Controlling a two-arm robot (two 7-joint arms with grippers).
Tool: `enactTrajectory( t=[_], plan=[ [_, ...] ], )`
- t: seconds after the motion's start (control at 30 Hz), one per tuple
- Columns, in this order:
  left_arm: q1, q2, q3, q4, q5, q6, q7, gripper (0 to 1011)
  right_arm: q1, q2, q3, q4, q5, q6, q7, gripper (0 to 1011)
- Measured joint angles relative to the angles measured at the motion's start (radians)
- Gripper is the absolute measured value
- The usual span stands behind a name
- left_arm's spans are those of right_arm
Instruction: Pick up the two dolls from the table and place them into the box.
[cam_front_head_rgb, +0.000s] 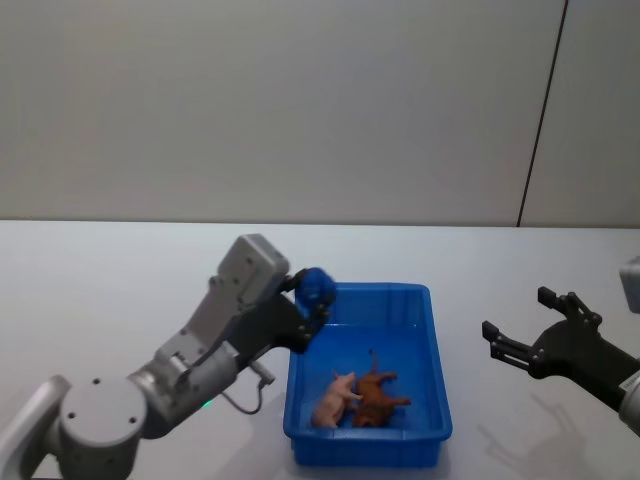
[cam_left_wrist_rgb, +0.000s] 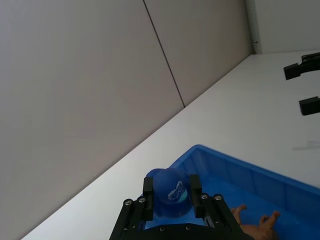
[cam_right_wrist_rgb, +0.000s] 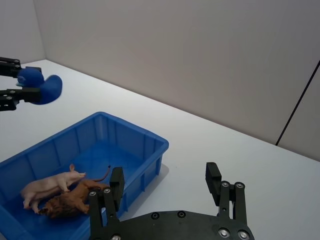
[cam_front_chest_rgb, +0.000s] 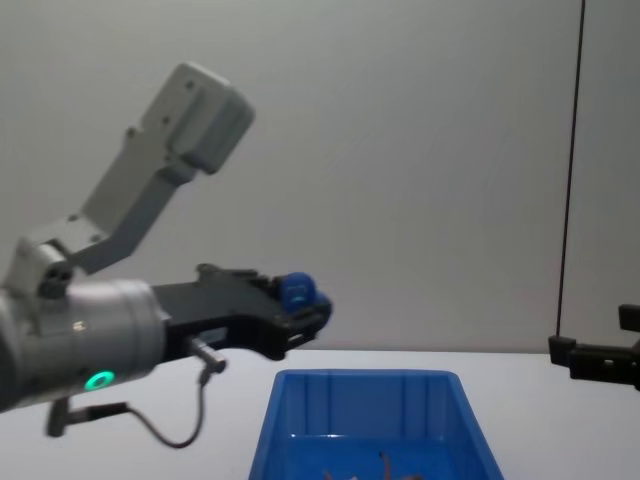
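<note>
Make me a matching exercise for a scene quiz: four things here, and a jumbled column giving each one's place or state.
Things:
1. blue object
2. pink doll
3. brown animal toy
4. right pincer

States:
A. open, holding nothing, beside the box
B. lying in the box, touching the brown toy
C. gripped by the left pincer above the box's rim
D. lying in the box, nearer the right pincer

Pairs: 1-C, 2-B, 3-D, 4-A
</note>
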Motion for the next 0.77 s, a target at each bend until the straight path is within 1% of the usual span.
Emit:
enactTrajectory(
  t=[0.07,0.1,0.13,0.2,0.33,0.37,0.4,0.47,0.53,0.57,0.6,0.67,0.77],
  plan=[
    [-0.012,-0.017,0.007,0.011,0.005,-0.007,-0.007,445,0.000,0.000,0.000,0.000,0.000,0.000,0.000,1001],
    [-0.019,-0.024,0.011,0.016,0.007,-0.011,-0.009,507,0.000,0.000,0.000,0.000,0.000,0.000,0.000,1001],
    [-0.019,-0.024,0.011,0.016,0.007,-0.011,-0.009,507,0.000,0.000,0.000,0.000,0.000,0.000,0.000,1001],
    [-0.024,-0.034,0.016,0.020,0.009,-0.017,-0.012,613,0.000,0.000,0.000,0.000,0.000,0.000,0.000,1001],
    [-0.026,-0.041,0.021,0.019,0.009,-0.028,-0.012,685,0.000,0.000,0.000,0.000,0.000,0.000,0.000,1001],
    [-0.025,-0.041,0.022,0.016,0.008,-0.031,-0.011,754,0.000,0.000,0.000,0.000,0.000,0.000,0.000,1001],
    [-0.023,-0.041,0.023,0.013,0.007,-0.034,-0.008,771,0.000,0.000,0.000,0.000,0.000,0.000,0.000,1001],
    [-0.014,-0.037,0.023,-0.001,0.004,-0.040,0.001,849,0.000,0.000,0.000,0.000,0.000,0.000,0.000,1001],
    [-0.007,-0.032,0.023,-0.011,0.001,-0.045,0.009,875,0.000,0.000,0.000,0.000,0.000,0.000,0.000,1001],
    [0.000,-0.027,0.023,-0.021,-0.002,-0.048,0.017,934,0.000,0.000,0.000,0.000,0.000,0.000,0.000,1001],
    [0.004,-0.025,0.023,-0.025,-0.003,-0.050,0.021,945,0.000,0.000,0.000,0.000,0.000,0.000,0.000,1001],
    [0.015,-0.017,0.022,-0.041,-0.008,-0.056,0.032,1001,0.000,0.000,0.000,0.000,0.000,0.000,0.000,1001],
    [0.026,-0.010,0.021,-0.056,-0.012,-0.062,0.043,1001,0.000,0.000,0.000,0.000,0.000,0.000,0.000,1001]
  ],
)
